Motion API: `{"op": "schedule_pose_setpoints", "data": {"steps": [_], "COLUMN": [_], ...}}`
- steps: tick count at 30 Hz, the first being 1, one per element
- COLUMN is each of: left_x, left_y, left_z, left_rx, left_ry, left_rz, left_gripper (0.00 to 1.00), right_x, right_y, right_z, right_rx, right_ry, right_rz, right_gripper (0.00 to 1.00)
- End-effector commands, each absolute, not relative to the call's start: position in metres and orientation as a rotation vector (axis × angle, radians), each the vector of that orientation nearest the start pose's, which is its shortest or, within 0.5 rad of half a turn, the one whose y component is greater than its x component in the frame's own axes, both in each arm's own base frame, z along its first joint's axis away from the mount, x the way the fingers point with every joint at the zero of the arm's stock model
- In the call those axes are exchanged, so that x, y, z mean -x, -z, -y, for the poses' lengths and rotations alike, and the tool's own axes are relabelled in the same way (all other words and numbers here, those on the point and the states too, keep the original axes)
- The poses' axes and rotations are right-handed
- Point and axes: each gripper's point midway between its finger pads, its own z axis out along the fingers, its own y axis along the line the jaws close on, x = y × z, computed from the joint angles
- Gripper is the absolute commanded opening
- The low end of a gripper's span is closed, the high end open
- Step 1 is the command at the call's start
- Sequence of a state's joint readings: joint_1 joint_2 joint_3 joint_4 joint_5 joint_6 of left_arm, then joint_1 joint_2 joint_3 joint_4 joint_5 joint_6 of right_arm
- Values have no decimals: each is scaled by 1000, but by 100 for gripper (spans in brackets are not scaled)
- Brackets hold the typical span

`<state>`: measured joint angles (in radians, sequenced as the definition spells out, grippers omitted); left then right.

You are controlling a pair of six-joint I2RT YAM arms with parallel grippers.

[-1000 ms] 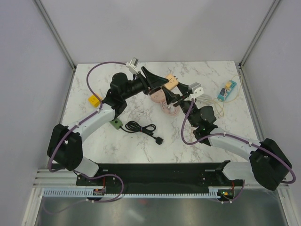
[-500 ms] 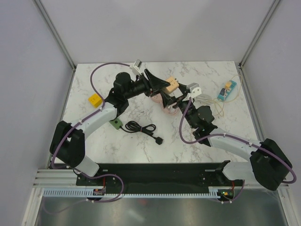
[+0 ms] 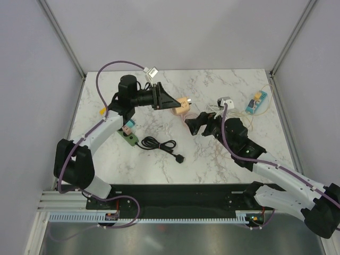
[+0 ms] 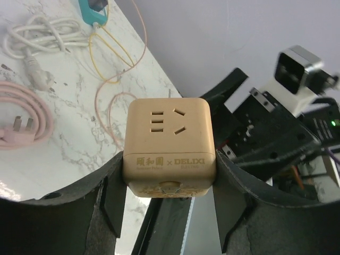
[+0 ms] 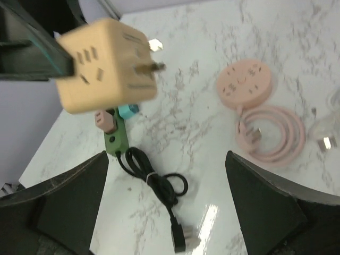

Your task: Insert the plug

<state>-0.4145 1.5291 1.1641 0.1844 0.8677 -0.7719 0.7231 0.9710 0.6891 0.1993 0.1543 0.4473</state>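
Counted: 1 tan cube adapter, 1 pink round strip, 1 green strip, 1 black cord. Tan cube adapter is clamped between L gripper fingers, off table, prongs outward. R gripper is spread wide, nothing held; adapter is seen ahead-left of it, apart.

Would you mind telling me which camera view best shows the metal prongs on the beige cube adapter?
The right wrist view: the beige cube adapter sits side-on, prongs sticking out. The left wrist view shows mainly its socket face; the top view shows it tiny.
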Motion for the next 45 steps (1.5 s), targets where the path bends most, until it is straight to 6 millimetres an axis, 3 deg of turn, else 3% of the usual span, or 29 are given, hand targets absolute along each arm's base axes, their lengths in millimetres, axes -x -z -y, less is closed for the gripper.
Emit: {"op": "schedule_pose_setpoints", "data": {"steps": [1, 6, 8, 12, 13, 14, 16, 23, 24, 26, 27, 29, 30, 31, 32, 33, 34, 35, 36, 37, 39, 41, 42, 44, 45], "left_x": [-284, -251, -247, -270, -282, -288, -300, -303, -307, -311, -314, -317, -318, -318, -317, -317, -316, -315, -314, -316, -317, -322, -327, -330, -332], "left_y": [-326, -333, -337, -322, -318, -316, -313, -311, -310, -307, -305, -296, -290, -288, -287, -286, -290, -291, -291, -293, -293, -294, -292, -290, -289], "left_z": [290, 282, 278, 270, 263, 260, 251, 236, 233, 231, 228, 226, 224, 223, 223, 222, 221, 221, 220, 221, 220, 221, 219, 219, 220], "left_rx": [-812, -1047, -1070, -1040, -1007, -994, -990, -1135, -1129, -1124, -1126, -1136, -1144, -1149, -1151, -1150, -1145, -1136, -1127, -1117, -1091, -1044, -1011, -967, -959], "left_ry": [1593, 1649, 1598, 1318, 1195, 1137, 1001, 720, 686, 656, 628, 608, 591, 584, 579, 576, 572, 576, 578, 576, 578, 588, 569, 587, 593], "left_rz": [-1719, -1623, -1597, -1679, -1725, -1740, -1735, -1580, -1586, -1599, -1603, -1619, -1626, -1625, -1625, -1627, -1616, -1617, -1621, -1613, -1622, -1636, -1658, -1689, -1699], "left_gripper": [2, 2, 2, 2, 2, 2, 2, 2, 2, 2, 2, 2, 2, 2, 2, 2, 2, 2, 2, 2, 2, 2, 2, 2, 2], "right_x": [-263, -255, -257, -261, -258, -261, -261, -280, -285, -297, -307, -323, -332, -345, -354, -360, -377, -382, -390, -405, -418, -437, -445, -462, -466], "right_y": [-236, -224, -222, -208, -191, -188, -177, -152, -140, -140, -127, -130, -118, -130, -129, -119, -135, -137, -129, -145, -141, -155, -140, -144, -127], "right_z": [-231, -215, -206, -177, -169, -159, -152, -163, -163, -167, -159, -165, -161, -172, -170, -175, -184, -193, -199, -206, -216, -227, -228, -232, -237], "right_rx": [-59, -266, -336, -549, -598, -714, -769, -778, -790, -792, -830, -823, -818, -769, -699, -653, -583, -451, -397, -339, -204, -132, -115, -88, -71], "right_ry": [-827, -831, -803, -725, -685, -676, -655, -566, -535, -537, -496, -538, -508, -570, -552, -536, -574, -608, -603, -618, -617, -651, -624, -618, -627], "right_rz": [-1905, -1984, -1978, -1926, -1949, -1911, -1900, -2016, -2056, -2088, -2117, -2152, -2186, -2185, -2207, -2248, -2212, -2237, -2262, -2223, -2223, -2161, -2188, -2171, -2204], "right_gripper": [98, 98, 98, 98, 87, 81, 69, 65, 62, 59, 58, 53, 52, 52, 52, 52, 59, 62, 63, 63, 63, 64, 64, 65, 65]}}
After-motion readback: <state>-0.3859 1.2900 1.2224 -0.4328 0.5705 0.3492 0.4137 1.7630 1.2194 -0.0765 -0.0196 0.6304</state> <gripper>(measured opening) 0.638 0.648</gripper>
